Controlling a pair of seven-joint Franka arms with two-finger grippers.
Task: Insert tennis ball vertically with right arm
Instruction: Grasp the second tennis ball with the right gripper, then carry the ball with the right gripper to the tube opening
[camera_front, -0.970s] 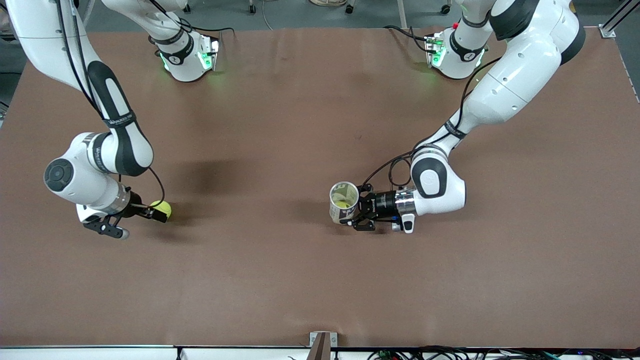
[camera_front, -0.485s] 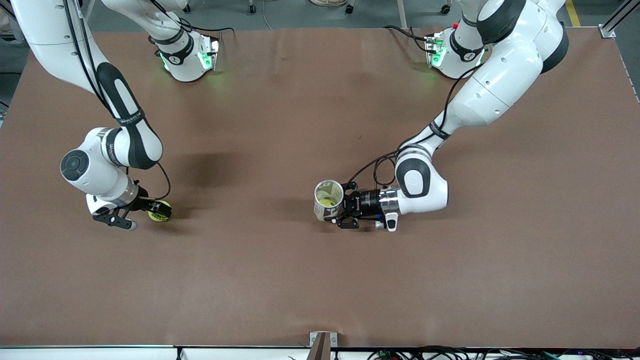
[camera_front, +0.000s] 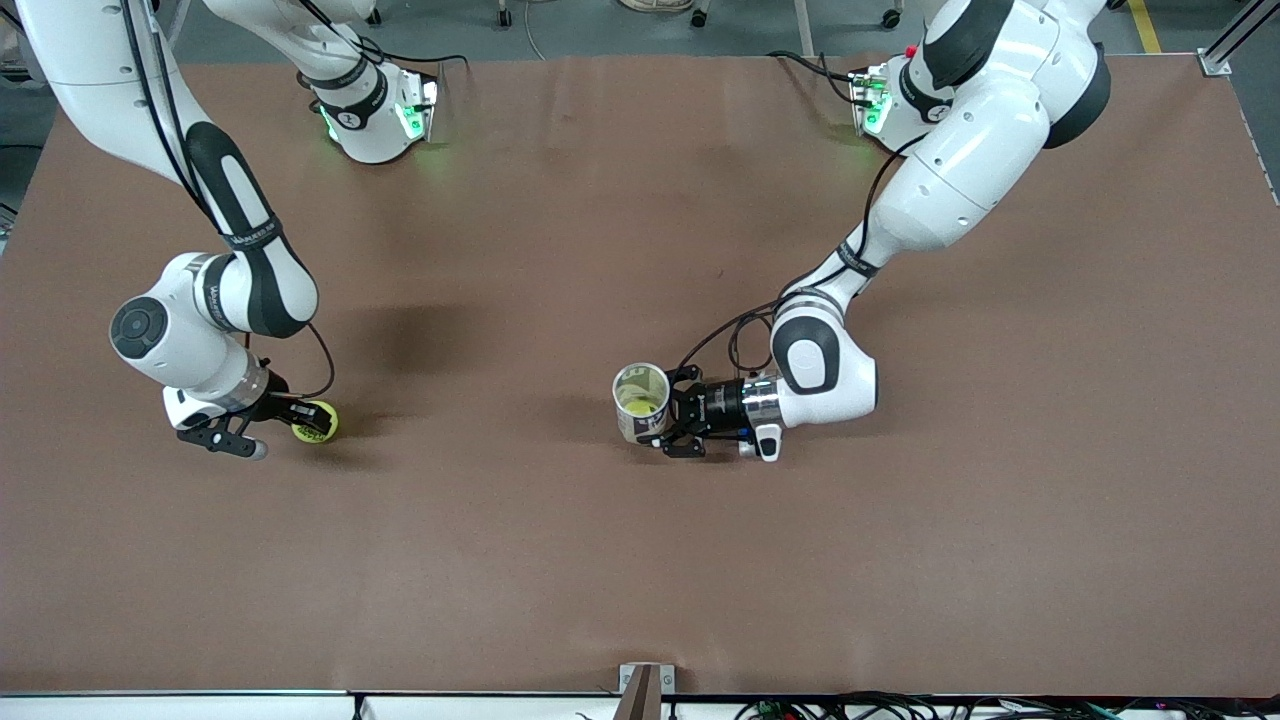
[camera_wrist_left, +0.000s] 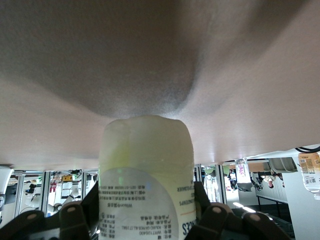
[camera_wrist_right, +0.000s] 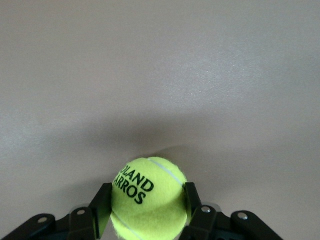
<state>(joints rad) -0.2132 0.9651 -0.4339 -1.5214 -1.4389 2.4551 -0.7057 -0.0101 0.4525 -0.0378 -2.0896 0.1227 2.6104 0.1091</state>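
Toward the right arm's end of the table (camera_front: 560, 560): right gripper (camera_front: 305, 420) low over the brown top, fingers (camera_wrist_right: 102, 202) clamped on both sides of the yellow-green tennis ball (camera_front: 315, 421). Near the table's middle: left gripper (camera_front: 668, 425) pinched around a clear can (camera_front: 640, 402), upright with its open mouth up, yellow-green showing inside. Ball and can well apart.

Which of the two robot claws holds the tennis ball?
The right claw, toward the right arm's end of the table, is shut on the tennis ball. The left claw instead grips an open clear tube.
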